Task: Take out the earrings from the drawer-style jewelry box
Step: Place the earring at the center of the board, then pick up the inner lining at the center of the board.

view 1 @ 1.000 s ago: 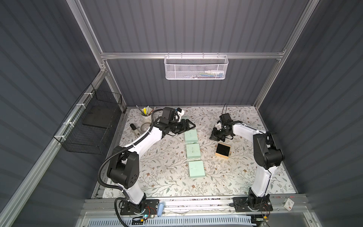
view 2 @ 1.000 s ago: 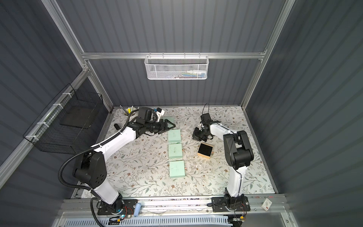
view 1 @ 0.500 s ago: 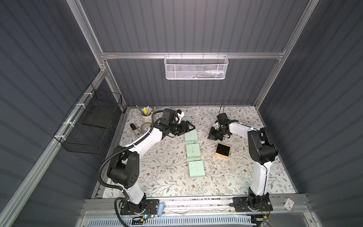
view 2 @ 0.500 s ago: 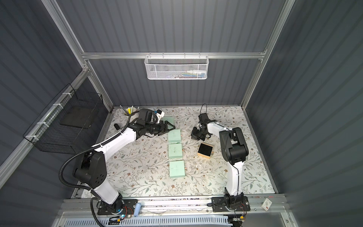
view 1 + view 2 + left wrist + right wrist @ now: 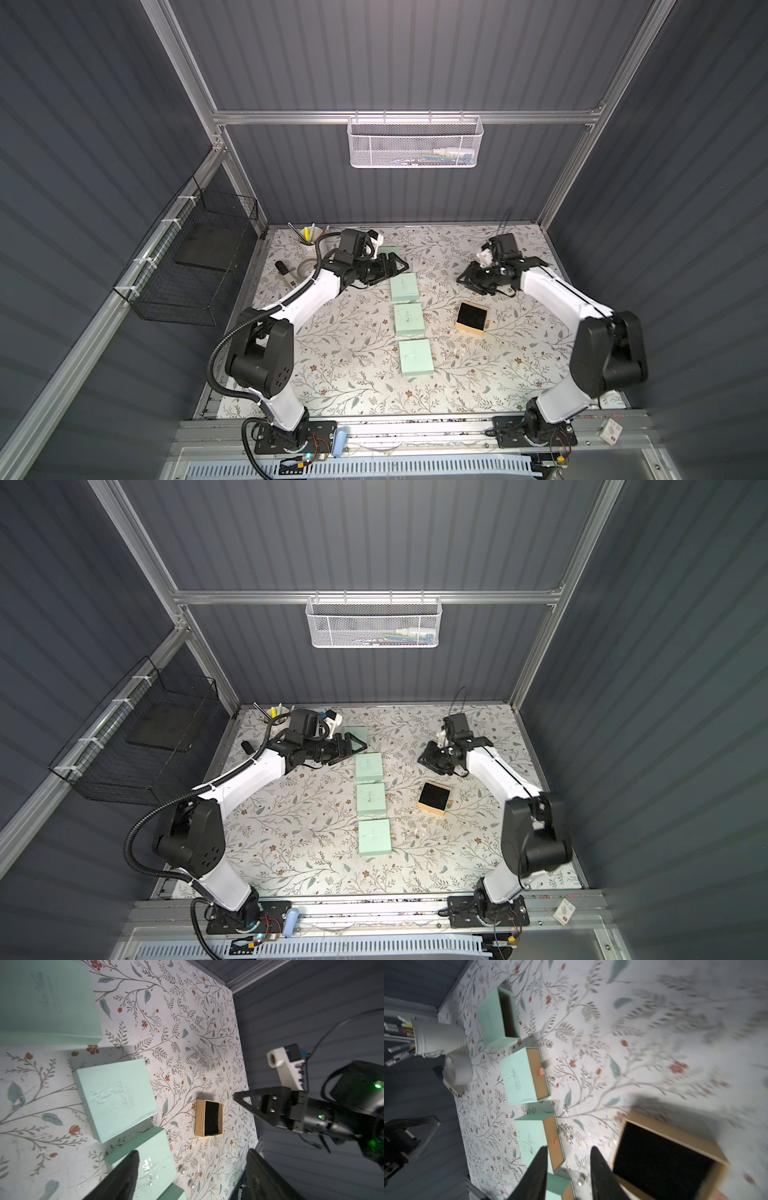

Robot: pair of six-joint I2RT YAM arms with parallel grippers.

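Three mint jewelry boxes [image 5: 408,318] lie in a column mid-table, their tan drawers [image 5: 538,1073] pushed in. A fourth mint sleeve [image 5: 494,1018] stands empty at the back. Its tan drawer tray with black foam [image 5: 471,316] [image 5: 209,1118] sits apart on the cloth. Two tiny pale round earrings [image 5: 182,1169] lie on the cloth beside the nearest box, and one [image 5: 580,1180] shows through the right fingers' gap. My left gripper [image 5: 402,266] [image 5: 193,1150] hovers open by the back box. My right gripper [image 5: 464,277] [image 5: 569,1147] is open and empty, behind the tray.
A white pen cup [image 5: 308,243] and a white round holder [image 5: 457,1070] stand at the back left corner. A black wire basket [image 5: 191,266] hangs on the left wall. A white mesh basket [image 5: 415,143] hangs on the back wall.
My right gripper went from shut to open, and its elbow swung out to the right. The left gripper stayed about as open. The boxes and the tray stayed put.
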